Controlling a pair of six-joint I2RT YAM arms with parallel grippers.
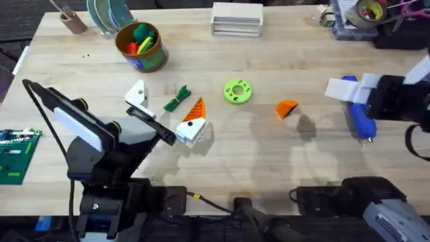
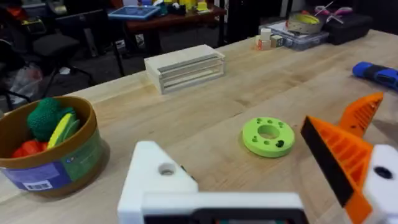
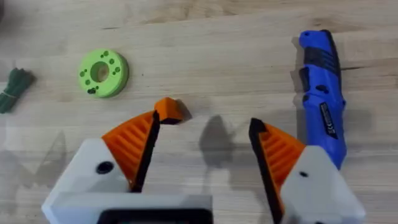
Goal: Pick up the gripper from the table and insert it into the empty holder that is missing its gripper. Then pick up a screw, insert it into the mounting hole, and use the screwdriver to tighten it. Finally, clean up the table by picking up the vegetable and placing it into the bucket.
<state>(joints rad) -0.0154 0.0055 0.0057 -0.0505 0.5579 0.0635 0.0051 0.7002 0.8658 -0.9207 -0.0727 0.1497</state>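
My right gripper [image 3: 202, 162] hangs with fingers apart, holding nothing, just above the loose orange wedge [image 3: 168, 110] at the wrist view's middle. My left gripper [image 1: 164, 114] is spread too, one holder [image 1: 138, 93] bare. The screwdriver [image 1: 359, 117] lies at the overhead's right, the vegetable [image 1: 177, 99] left of centre, the bucket [image 1: 149, 59] upper left. I judge every step is still undone.

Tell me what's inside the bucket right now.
The bucket holds toy pieces: a dark green knitted one, a yellow-green one and a red-orange one. Anything beneath them is covered. The vegetable is on the table, not in it.
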